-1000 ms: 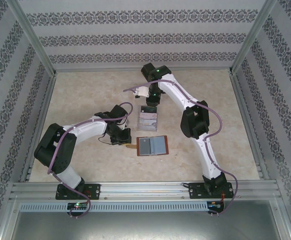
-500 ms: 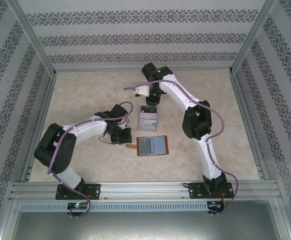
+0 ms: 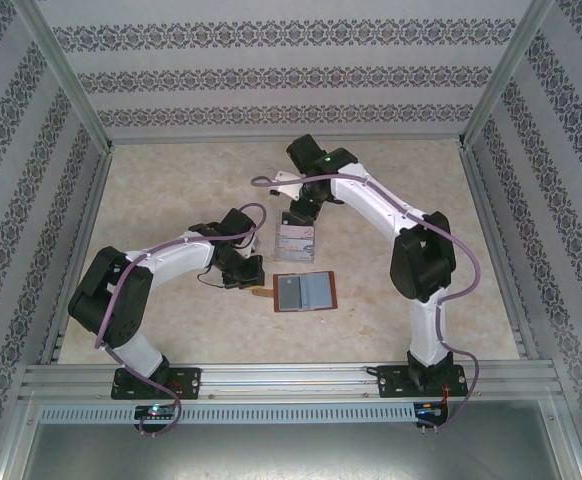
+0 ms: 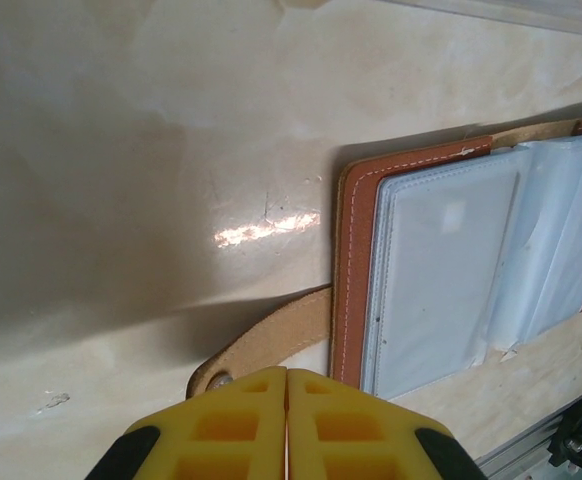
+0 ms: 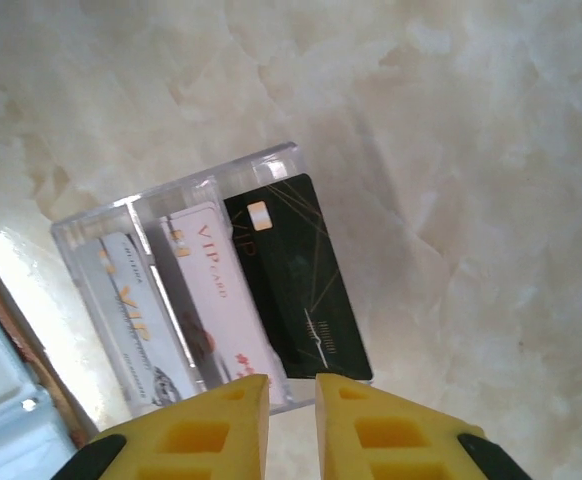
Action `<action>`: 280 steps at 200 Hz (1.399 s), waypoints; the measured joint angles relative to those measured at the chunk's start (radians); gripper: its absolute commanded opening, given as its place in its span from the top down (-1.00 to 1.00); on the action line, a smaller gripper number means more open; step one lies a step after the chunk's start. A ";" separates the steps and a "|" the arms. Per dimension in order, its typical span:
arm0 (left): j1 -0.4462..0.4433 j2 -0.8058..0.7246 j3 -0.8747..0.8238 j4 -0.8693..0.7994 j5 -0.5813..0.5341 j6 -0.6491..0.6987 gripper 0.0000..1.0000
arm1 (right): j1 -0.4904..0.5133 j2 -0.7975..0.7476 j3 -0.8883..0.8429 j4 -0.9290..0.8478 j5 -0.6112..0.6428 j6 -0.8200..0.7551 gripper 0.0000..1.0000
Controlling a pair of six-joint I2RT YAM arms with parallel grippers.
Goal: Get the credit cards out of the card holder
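I read the left gripper (image 4: 287, 385) as fully closed and empty, its fingers hiding part of the tan strap (image 4: 271, 340) of the open card holder (image 4: 451, 270). Farther out, the right gripper (image 5: 292, 390), slightly parted and empty, covers the near edge of the clear tray (image 5: 151, 195) containing three credit cards (image 5: 296, 275).

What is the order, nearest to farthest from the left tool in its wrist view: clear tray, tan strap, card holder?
1. Tan strap, by the left tool's tips.
2. Card holder itself, just beyond, to the right.
3. Clear tray, far top right.
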 measured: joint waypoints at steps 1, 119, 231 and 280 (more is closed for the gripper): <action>0.000 0.000 0.000 0.000 0.000 0.000 0.85 | 0.001 -0.002 -0.002 0.001 0.000 0.002 0.62; 0.000 0.018 0.000 0.044 0.039 0.003 0.85 | 0.113 -0.320 -0.455 0.269 0.021 0.491 0.84; 0.000 0.063 0.000 0.065 0.060 0.003 0.85 | 0.217 -0.508 -0.776 0.461 -0.003 1.053 0.97; 0.000 0.095 -0.006 0.073 0.074 0.009 0.86 | 0.217 -0.507 -0.838 0.522 -0.118 1.254 0.85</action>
